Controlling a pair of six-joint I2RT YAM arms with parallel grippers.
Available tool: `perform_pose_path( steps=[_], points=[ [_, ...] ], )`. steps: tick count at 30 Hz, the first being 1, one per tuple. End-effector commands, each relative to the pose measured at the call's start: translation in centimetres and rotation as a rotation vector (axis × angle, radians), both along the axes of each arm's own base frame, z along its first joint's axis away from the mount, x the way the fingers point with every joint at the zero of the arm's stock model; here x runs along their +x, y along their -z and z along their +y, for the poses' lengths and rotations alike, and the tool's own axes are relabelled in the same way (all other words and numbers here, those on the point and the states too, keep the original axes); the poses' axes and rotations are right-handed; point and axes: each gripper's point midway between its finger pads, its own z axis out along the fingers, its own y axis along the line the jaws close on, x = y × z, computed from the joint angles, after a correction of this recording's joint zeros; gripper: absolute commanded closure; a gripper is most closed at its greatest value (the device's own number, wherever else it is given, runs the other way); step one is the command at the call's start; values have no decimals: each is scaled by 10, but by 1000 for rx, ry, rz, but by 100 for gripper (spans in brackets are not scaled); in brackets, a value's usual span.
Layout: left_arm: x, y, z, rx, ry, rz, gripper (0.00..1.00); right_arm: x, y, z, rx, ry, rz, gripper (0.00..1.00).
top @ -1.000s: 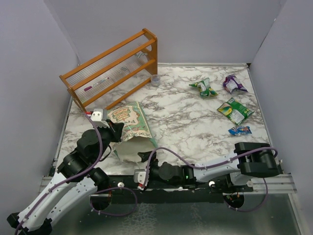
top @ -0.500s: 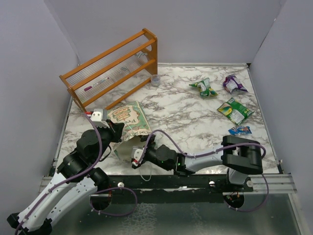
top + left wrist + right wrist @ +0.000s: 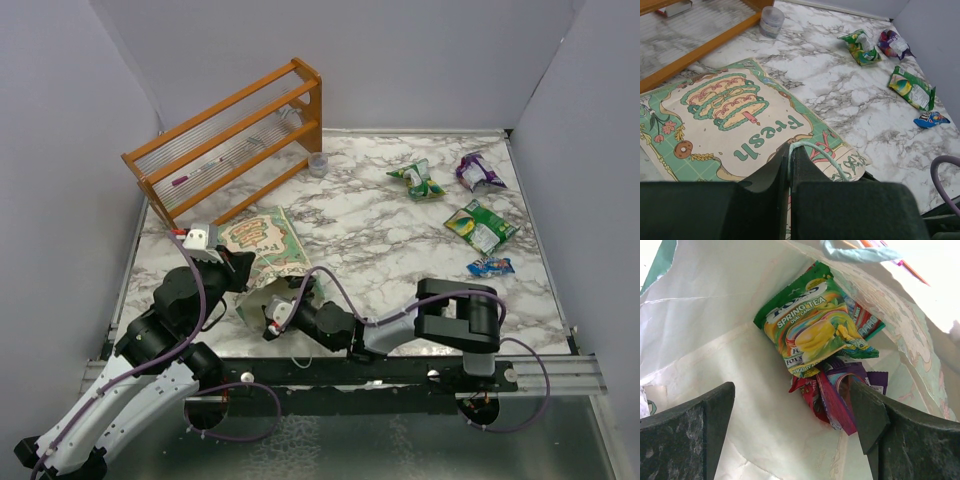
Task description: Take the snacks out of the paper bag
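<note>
Nearby: wooden rack [image 3: 230,140] behind paper bag [image 3: 265,245] | cup [image 3: 318,164] | loose packets [image 3: 480,225] far right

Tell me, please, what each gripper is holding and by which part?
The left gripper is shut on the paper bag, by its green cord handle. The right gripper is open inside the bag, holding nothing; the snacks lie ahead.

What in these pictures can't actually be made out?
Packets left in the paper bag: right wrist view, the green tea packet covers the pile beneath, so no count.
Right gripper: top view, its fingers are hidden inside the bag's mouth.
Small cup by the wooden rack: top view, contents too small.
Bag's left side: left wrist view, cut off by the edge.
</note>
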Motion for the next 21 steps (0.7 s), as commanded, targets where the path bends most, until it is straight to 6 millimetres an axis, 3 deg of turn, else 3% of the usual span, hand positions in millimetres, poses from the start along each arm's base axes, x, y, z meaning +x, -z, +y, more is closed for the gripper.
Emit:
perform_pose_path(
  steps=[1,10,15,21],
  points=[
    [-1,-8,-3,-13,24,-29,100,4,-7,6,31,-25,28,1],
    [-2,-9,-4,-16,29,-30,100,16,-9,-4,43,-136,51,6],
    [-2,-9,-8,-17,50,-32,100,9,-14,13,43,-216,9,6],
    [-3,-6,-15,-8,84,-21,100,36,-20,25,262,-62,100,11]
  ],
)
